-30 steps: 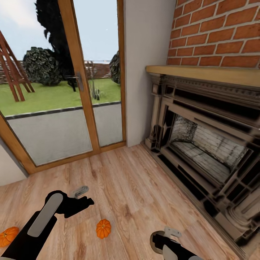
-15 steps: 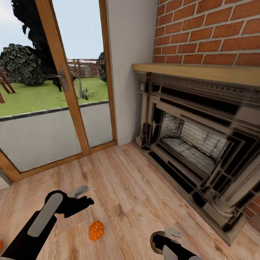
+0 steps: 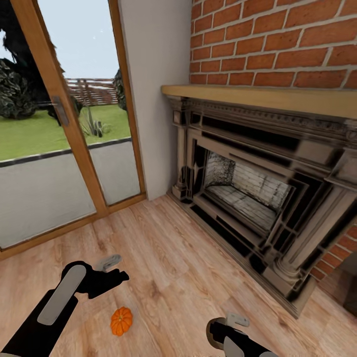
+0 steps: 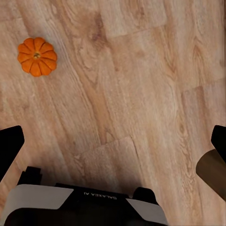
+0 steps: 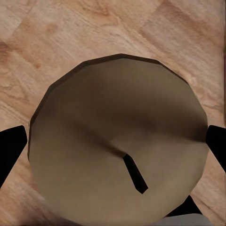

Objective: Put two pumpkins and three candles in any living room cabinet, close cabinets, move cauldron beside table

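Open wooden floor (image 3: 173, 258) ahead, bounded by the fireplace (image 3: 258, 198) and glass door (image 3: 54, 148).

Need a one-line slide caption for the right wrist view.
Right gripper shut on a tan candle, its flat top and dark wick facing the camera, above the wood floor.

Right pincer (image 3: 218, 333): cut off by head view's lower edge. Candle (image 5: 117, 141) hides the floor (image 5: 42, 37) beneath.

You have one small ribbed orange pumpkin (image 3: 121, 321) on the pale wooden plank floor (image 3: 173, 258) at seven o'clock, just below your left gripper (image 3: 110, 262) (black arm, black fingers). The dark carved fireplace (image 3: 258, 198) under red brick (image 3: 277, 44) sits at three o'clock.
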Robot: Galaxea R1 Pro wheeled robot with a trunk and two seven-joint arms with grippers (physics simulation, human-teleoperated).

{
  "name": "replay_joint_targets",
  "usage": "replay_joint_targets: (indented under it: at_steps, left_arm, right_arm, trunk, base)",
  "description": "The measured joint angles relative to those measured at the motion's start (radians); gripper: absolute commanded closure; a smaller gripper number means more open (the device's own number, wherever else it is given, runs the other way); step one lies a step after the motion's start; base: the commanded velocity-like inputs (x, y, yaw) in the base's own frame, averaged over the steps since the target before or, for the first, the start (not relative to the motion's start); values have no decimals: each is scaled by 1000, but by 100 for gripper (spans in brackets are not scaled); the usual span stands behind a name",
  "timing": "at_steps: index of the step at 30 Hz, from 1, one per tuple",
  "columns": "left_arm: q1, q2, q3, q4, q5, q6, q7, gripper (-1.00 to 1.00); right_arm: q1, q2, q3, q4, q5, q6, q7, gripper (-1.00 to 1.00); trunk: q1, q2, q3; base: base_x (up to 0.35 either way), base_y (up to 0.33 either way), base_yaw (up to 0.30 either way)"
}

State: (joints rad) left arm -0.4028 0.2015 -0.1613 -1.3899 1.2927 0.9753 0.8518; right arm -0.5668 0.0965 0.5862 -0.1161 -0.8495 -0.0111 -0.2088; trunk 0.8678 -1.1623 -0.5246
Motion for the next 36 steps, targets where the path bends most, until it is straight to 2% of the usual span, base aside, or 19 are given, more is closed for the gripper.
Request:
replay_joint_targets:
  at_steps: [36]
  left_arm:
    - [0,-1,-3,7,2,0,0,-100]
  right_arm:
    - [0,0,0,0,-1,0,0,100]
  trunk:
    - [0,0,-29]
  base:
    - [0,0,-220]
